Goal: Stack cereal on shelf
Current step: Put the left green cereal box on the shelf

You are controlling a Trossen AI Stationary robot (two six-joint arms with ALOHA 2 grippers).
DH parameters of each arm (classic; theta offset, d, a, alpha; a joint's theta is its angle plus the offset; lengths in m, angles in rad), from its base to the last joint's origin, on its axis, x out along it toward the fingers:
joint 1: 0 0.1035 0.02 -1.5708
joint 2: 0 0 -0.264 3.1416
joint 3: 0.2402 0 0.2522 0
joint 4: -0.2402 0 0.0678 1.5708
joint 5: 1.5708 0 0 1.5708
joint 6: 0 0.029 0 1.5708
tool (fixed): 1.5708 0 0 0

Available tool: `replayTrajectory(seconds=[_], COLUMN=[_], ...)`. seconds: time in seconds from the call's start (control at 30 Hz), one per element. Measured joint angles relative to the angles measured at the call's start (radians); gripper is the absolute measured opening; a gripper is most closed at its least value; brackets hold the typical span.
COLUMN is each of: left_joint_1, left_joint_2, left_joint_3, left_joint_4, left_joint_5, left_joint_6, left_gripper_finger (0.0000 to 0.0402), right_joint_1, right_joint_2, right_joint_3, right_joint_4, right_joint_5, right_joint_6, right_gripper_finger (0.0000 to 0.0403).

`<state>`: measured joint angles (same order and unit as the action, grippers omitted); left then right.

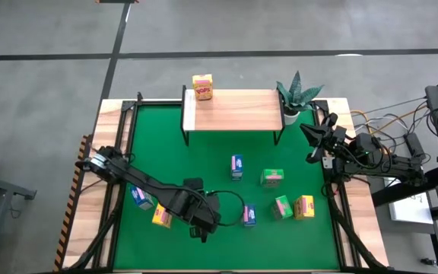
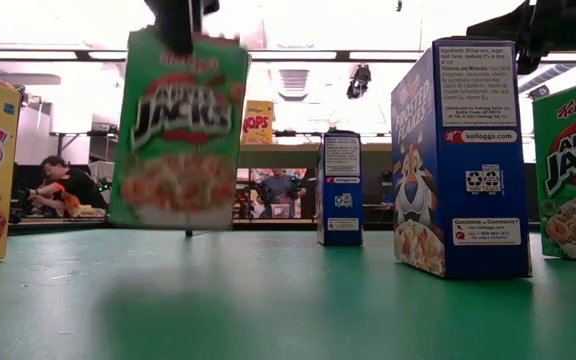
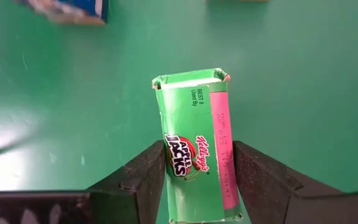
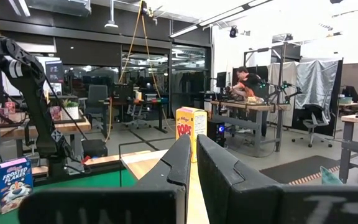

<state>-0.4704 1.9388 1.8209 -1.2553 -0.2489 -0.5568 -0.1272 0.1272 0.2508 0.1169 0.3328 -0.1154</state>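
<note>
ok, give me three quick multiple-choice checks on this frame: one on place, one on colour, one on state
1. What stands on the shelf?
A. one yellow cereal box
B. three blue boxes
C. nothing

2. What colour is the box between the left gripper fingers?
A. blue
B. yellow
C. green

3. How is the right gripper?
A. fingers wide open around a box
B. fingers shut, empty
C. fingers shut on a blue box

Answers:
1 A: the high view shows a single yellow box at the shelf's back left corner.
2 C: the left wrist view shows the green cereal box clamped between the two dark fingers.
3 B: the right wrist view shows the fingers close together with nothing between them, by the table's right edge.
</note>
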Motion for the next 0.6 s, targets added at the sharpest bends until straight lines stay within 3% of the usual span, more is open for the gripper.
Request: replayTrajectory(seconds=[0.4, 0.6], left_joint_1=[0.070, 0.150], left_joint_2=[0.000, 0.000], left_joint_3=[0.315, 0.414], left_joint_4=[-0.156, -0.175], left_joint_5=[-0.004, -0.004], left_joint_6=[0.302, 0.510], left_gripper_finger=[0.0165, 0.0165], right_joint_1=[0.000, 0.000], right_joint_2=[0.000, 0.000], right_joint_3=[0.000, 0.000], right_joint_4=[0.000, 0.000], right_joint_5=[0.000, 0.000], right_joint_6=[0.002, 0.001], right_gripper_finger=[0.0018, 0.0018])
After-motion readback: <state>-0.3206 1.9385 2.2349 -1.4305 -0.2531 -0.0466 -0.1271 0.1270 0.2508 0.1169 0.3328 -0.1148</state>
